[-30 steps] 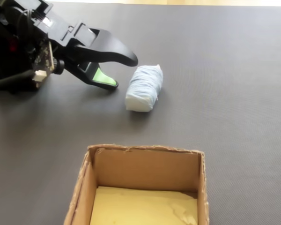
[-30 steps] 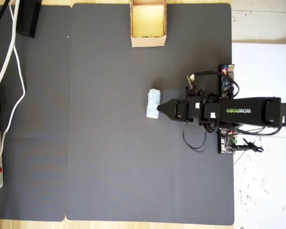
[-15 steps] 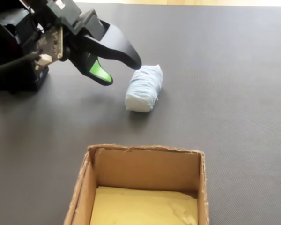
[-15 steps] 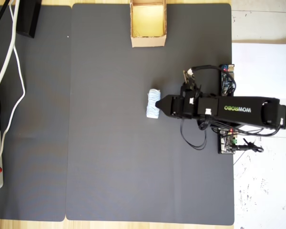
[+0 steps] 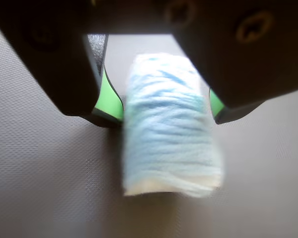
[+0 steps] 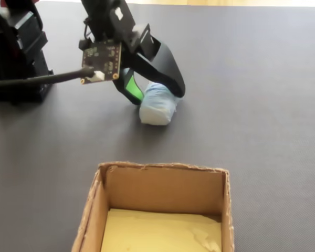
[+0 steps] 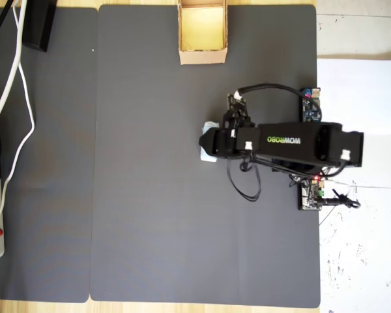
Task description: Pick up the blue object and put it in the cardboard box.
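The blue object (image 5: pixel 169 139) is a pale blue-white wound roll lying on its side on the dark grey mat (image 6: pixel 262 105). My gripper (image 5: pixel 166 116) is down at the mat and open, its black jaws with green pads standing on either side of the roll's far end, close to its sides. A fixed view shows the same: the roll (image 6: pixel 157 109) on the mat, the gripper (image 6: pixel 156 95) straddling it. From overhead the arm covers most of the roll (image 7: pixel 207 156). The cardboard box (image 6: pixel 163 169) stands open-topped and empty at the mat's far edge (image 7: pixel 202 56).
The arm's base and circuit boards (image 7: pixel 313 189) sit at the mat's right edge in the overhead view, next to white paper (image 7: pixel 358 85). White cables (image 7: pixel 16 98) and a black block (image 7: pixel 39 26) lie on the left side.
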Tool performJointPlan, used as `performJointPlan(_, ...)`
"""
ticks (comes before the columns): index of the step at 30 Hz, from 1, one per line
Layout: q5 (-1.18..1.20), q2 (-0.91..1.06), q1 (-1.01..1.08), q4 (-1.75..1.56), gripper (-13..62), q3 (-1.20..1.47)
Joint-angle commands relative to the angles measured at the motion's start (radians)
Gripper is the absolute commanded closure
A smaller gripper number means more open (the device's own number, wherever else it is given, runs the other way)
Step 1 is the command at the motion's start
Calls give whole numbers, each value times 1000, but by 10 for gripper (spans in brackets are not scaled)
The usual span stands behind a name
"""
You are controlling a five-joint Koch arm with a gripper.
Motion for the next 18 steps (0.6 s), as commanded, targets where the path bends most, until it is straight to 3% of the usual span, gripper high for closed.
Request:
performJointPlan(1,115,-9,-5,-38,163,-67)
performJointPlan(5,123,-69,-3,-129,220,-71)
performJointPlan(11,120,-55,17,-359,410,14)
performJointPlan(18,120,40,51,-528,419,91)
